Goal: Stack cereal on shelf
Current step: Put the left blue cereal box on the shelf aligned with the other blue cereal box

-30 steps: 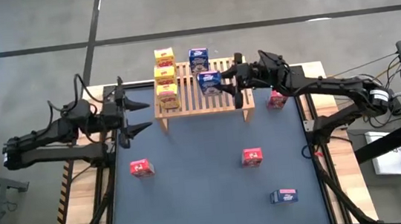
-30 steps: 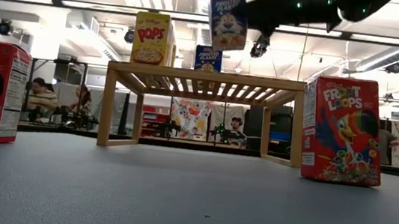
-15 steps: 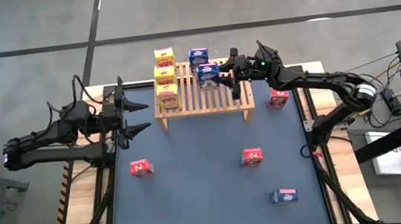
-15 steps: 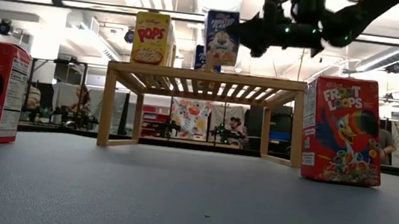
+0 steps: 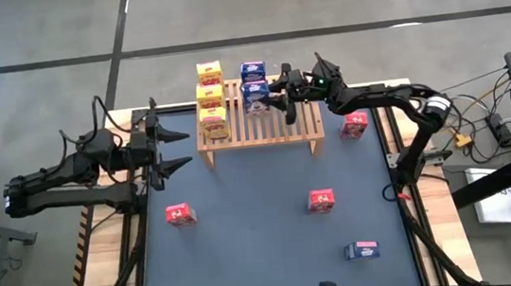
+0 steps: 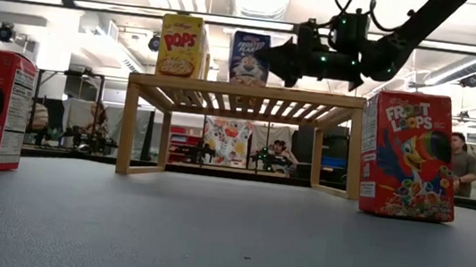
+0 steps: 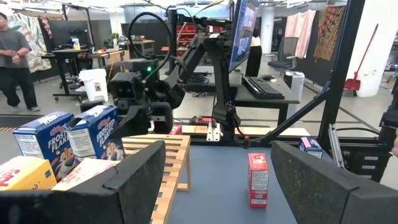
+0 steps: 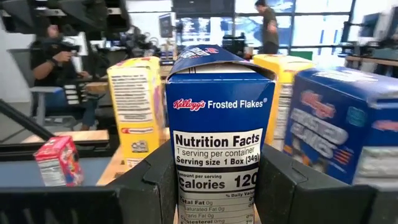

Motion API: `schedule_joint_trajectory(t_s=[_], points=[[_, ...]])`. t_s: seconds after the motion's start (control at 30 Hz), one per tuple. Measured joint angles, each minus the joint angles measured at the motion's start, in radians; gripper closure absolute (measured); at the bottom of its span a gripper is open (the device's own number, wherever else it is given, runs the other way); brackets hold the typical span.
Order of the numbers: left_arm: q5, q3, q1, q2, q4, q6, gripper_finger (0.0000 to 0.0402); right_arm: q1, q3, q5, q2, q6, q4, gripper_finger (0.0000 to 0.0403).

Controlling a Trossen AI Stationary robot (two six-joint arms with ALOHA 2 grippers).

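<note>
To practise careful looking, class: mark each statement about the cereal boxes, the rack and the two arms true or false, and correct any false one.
1. The right gripper is closed on a blue box over the wooden rack. True.
2. Three yellow boxes sit in a row on the rack. True.
3. The left gripper holds a red box. False: it is open, holds nothing, and waits left of the rack.
4. All red boxes are on the rack. False: three red boxes stand on the table.
5. A blue box lies on the table near the front. True.
</note>
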Motion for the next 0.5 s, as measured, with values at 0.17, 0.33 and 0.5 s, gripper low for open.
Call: schedule_joint_trajectory(t_s=[0.17,0.33,0.5], points=[[0.000,0.000,0.000,0.000,0.000,0.000,0.0126,0.001,0.025,-0.020,0.035,-0.002,-0.001,0.0254],[0.000,0.000,0.000,0.000,-0.001,0.000,0.0126,0.000,0.030,-0.020,0.042,-0.019,-0.004,0.0254],[0.000,0.000,0.000,0.000,-0.002,0.000,0.0126,-0.004,0.030,-0.020,0.042,-0.024,-0.019,0.0254]])
